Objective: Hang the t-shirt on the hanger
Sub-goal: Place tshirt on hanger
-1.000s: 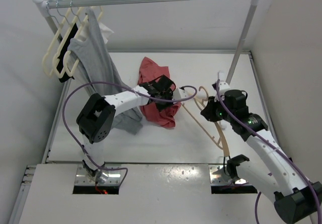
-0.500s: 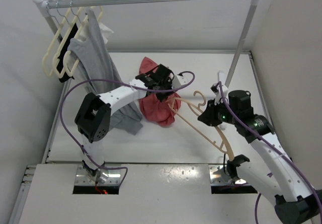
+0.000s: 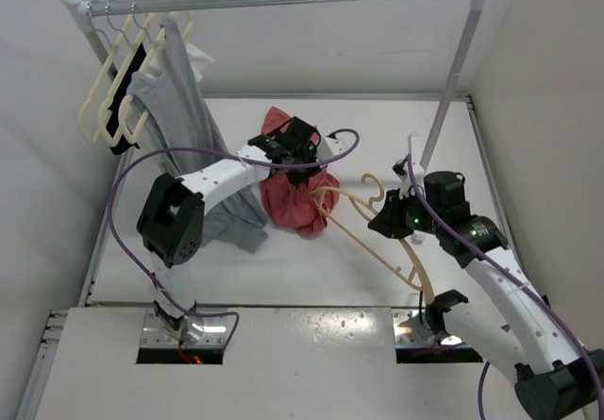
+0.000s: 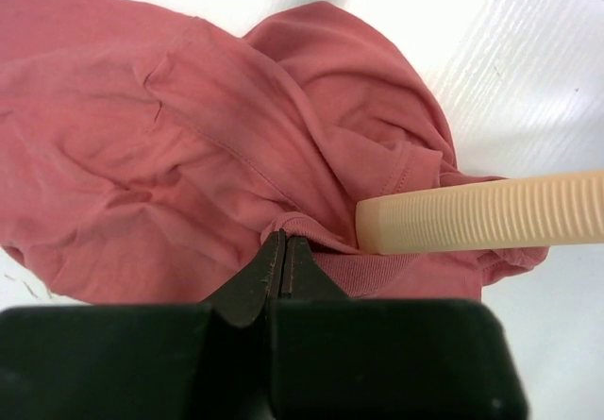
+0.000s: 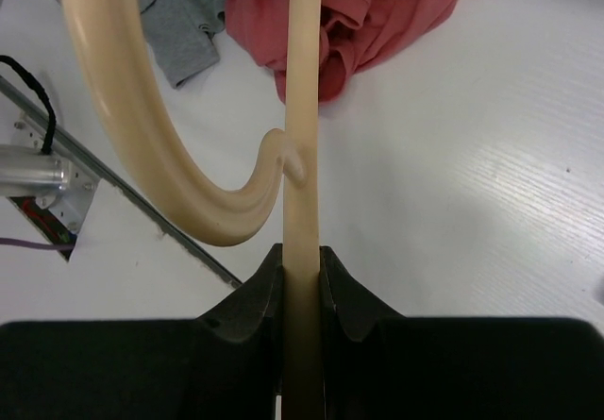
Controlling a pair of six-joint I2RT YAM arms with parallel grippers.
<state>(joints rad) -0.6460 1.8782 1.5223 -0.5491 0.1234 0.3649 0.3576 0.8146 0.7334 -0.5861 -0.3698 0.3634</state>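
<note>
Hanger (image 4: 481,212) end touches t-shirt (image 4: 189,156) pinched by left end effector (image 4: 285,245).

The coral-red t-shirt (image 3: 288,203) sits crumpled mid-surface (image 3: 283,269). The tan hanger (image 5: 300,109) slants at its 4 o'clock, ribbed arm tip touching the collar fabric.

no legible text anywhere, plain t-shirt (image 4: 142,137) without print, hanger (image 5: 300,109) unmarked, no labels or numbers
</note>
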